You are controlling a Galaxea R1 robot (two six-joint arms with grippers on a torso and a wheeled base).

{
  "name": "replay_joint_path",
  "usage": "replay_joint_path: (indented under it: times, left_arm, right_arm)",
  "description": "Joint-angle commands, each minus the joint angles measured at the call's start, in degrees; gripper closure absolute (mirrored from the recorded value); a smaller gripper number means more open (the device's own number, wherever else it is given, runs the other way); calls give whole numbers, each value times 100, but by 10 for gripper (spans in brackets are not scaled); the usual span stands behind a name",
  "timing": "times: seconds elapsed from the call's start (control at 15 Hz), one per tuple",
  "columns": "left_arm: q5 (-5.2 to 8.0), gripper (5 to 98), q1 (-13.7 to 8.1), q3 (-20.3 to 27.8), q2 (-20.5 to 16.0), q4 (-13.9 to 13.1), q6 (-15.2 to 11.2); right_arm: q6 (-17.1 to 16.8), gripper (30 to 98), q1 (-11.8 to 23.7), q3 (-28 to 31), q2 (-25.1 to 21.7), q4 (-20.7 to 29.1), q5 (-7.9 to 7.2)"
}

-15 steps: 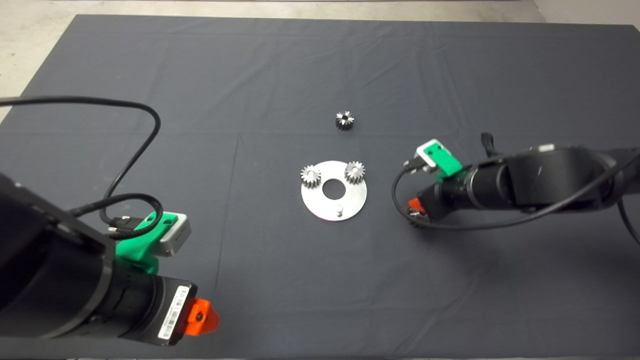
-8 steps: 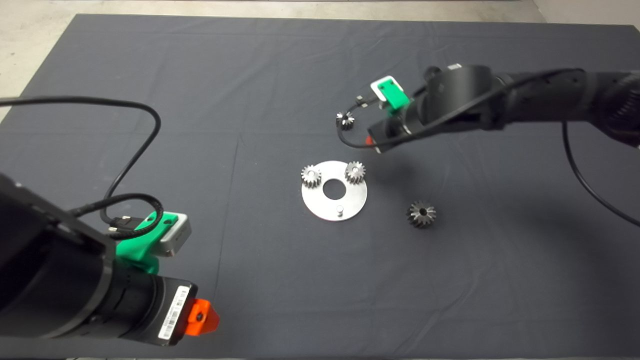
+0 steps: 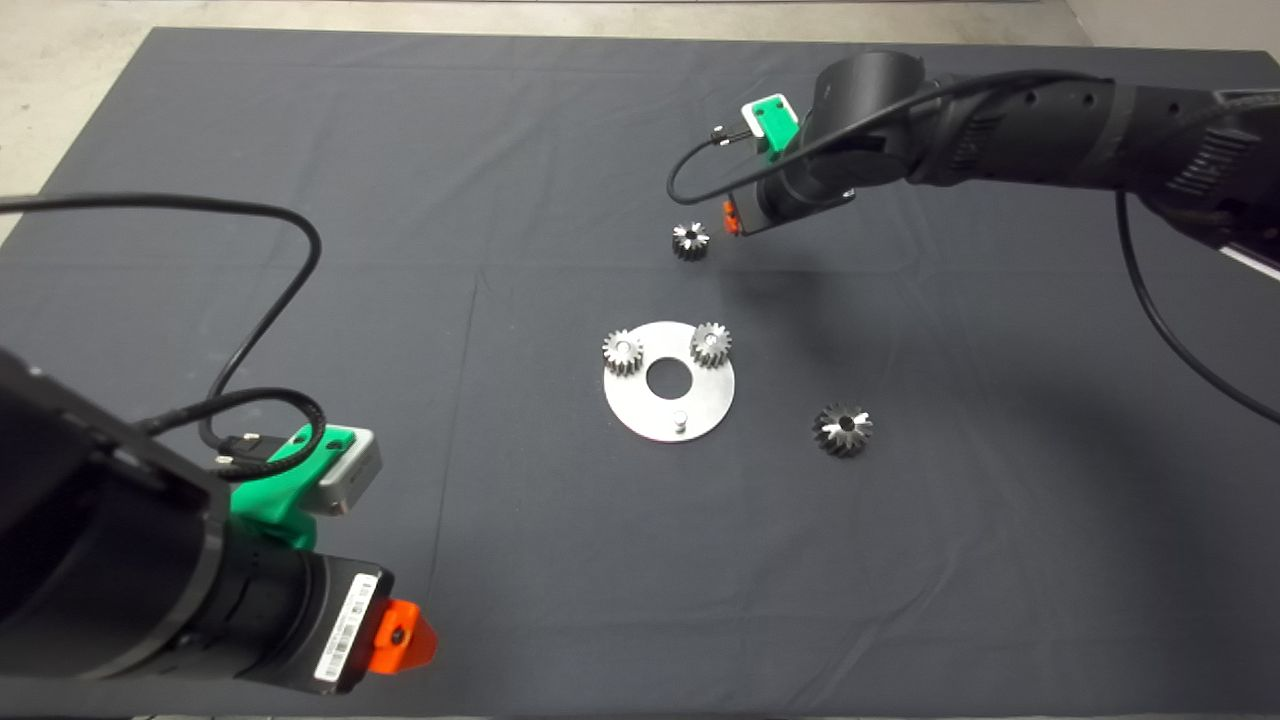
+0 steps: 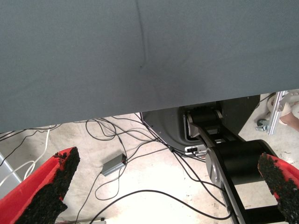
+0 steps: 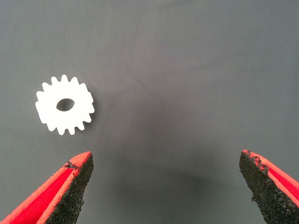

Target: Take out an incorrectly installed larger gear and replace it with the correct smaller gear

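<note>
Two pale silver gears (image 3: 667, 345) are sitting on pegs of the round metal plate (image 3: 668, 415), while a third peg (image 3: 679, 419) near the plate's edge is standing bare, which suggests the wrong gear is already off and the spot is waiting for its replacement. The larger gear (image 3: 843, 429) is lying on the dark mat (image 3: 300, 150) to the right of the plate, apart from it, probably parked there to be out of the way. The smaller gear (image 3: 690, 240) is resting on the mat beyond the plate, well apart from the bare peg. The right gripper (image 3: 733, 217) is hovering just beside this gear, slightly to its right and not yet over it; in the right wrist view the gear (image 5: 65, 104) is showing as a bright toothed disc off towards one red finger (image 5: 70, 191) rather than centred, so the claw likely needs shifting sideways before descending. Its fingers are spread wide and gripping nothing. The left gripper (image 4: 163, 186) is waiting at the lower left of the mat, pointing past the mat's edge at floor cables, its fingers likewise spread apart and empty.
</note>
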Motion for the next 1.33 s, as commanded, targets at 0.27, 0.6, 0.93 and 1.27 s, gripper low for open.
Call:
replay_joint_path:
  times: [0.27, 0.6, 0.93, 1.27]
  left_arm:
    - [17, 54, -82, 94, -2, -76, -46]
    - [17, 54, -82, 94, 7, -111, -46]
    - [17, 54, -82, 94, 7, -111, -37]
    - [17, 54, -82, 94, -2, -111, -37]
  right_arm:
    - [29, 454, 102, -95, 32, 124, 1199]
    - [21, 454, -178, -436, 53, 124, 1544]
    - [29, 454, -328, -482, 79, 124, 1873]
    - [-14, 454, -353, -552, 139, 115, 2134]
